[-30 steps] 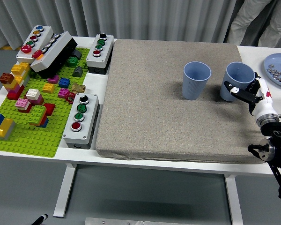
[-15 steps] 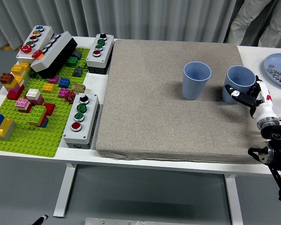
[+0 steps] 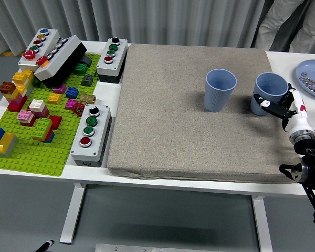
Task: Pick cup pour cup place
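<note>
- Your right hand [image 3: 277,105] comes in from the right edge, black and white fingers curled around the near side of the right-hand pale blue ribbed plastic cup [image 3: 270,89]; the grip looks closed on it, though the contact on the cup's far side is hidden from you.
- That cup stands upright on the grey-brown fabric mat [image 3: 163,115], close to the mat's right edge.
- A second pale blue ribbed cup [image 3: 220,89] stands upright just left of it, apart, nothing touching it.
- Only the tip of your left gripper shows, at the bottom left edge.
- Right of the mat, a blue plate [image 3: 307,71] with small items sits at the frame edge on the white table [image 3: 113,92].
- Left of the mat: a green building-brick baseplate [image 3: 26,152] with coloured bricks, and grey button boxes [image 3: 92,134].
- A person's light trouser legs [image 3: 291,23] stand at the far right.
</note>
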Tool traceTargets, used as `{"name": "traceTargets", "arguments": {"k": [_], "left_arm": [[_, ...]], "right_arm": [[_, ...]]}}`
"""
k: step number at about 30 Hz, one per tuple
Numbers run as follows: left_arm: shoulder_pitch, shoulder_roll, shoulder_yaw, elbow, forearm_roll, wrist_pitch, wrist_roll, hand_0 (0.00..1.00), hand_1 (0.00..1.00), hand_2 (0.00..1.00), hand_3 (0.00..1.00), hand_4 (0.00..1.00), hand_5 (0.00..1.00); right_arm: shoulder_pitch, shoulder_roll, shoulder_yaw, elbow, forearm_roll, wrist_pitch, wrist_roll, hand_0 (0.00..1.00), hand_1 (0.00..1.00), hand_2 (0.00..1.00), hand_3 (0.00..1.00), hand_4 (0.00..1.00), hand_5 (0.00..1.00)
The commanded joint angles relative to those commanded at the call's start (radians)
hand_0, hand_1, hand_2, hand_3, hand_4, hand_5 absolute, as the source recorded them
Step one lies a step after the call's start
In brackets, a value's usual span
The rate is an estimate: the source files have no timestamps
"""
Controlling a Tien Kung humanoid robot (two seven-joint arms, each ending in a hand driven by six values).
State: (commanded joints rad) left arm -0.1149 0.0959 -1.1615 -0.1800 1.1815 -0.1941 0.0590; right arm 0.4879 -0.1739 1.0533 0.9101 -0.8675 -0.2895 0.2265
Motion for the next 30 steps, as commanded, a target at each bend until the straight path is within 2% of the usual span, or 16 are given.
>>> {"name": "traceTargets", "arguments": {"k": [15, 23, 24, 29, 30], "left_arm": [[0.000, -0.001, -0.001, 0.000, 0.001, 0.001, -0.001, 0.823, 0.804, 0.886, 0.787, 0.637, 0.988], [-0.001, 0.000, -0.001, 0.000, 0.002, 0.001, -0.001, 0.823, 0.804, 0.885, 0.787, 0.636, 0.988], [-0.001, 0.000, -0.002, 0.000, 0.002, 0.001, -0.001, 0.823, 0.803, 0.885, 0.787, 0.638, 0.988], [0.000, -0.001, -0.004, 0.000, 0.003, 0.001, -0.001, 0.823, 0.803, 0.885, 0.787, 0.638, 0.988], [0.000, -0.001, -0.004, 0.000, 0.003, 0.001, -0.001, 0.823, 0.802, 0.885, 0.786, 0.638, 0.985]], "right_arm": [[0.000, -0.001, -0.002, -0.005, -0.008, -0.002, -0.004, 0.734, 0.692, 0.565, 0.669, 0.653, 0.002], [0.001, -0.003, 0.004, -0.010, -0.016, 0.034, -0.012, 0.735, 0.690, 0.565, 0.670, 0.650, 0.002], [0.001, -0.003, 0.005, -0.010, -0.019, 0.037, -0.016, 0.812, 0.795, 0.749, 0.835, 0.701, 0.018], [0.001, -0.002, 0.006, -0.011, -0.024, 0.042, -0.022, 0.812, 0.795, 0.749, 0.835, 0.701, 0.018], [0.001, -0.002, 0.006, -0.011, -0.024, 0.043, -0.022, 0.830, 0.822, 0.794, 0.863, 0.734, 0.068]]}}
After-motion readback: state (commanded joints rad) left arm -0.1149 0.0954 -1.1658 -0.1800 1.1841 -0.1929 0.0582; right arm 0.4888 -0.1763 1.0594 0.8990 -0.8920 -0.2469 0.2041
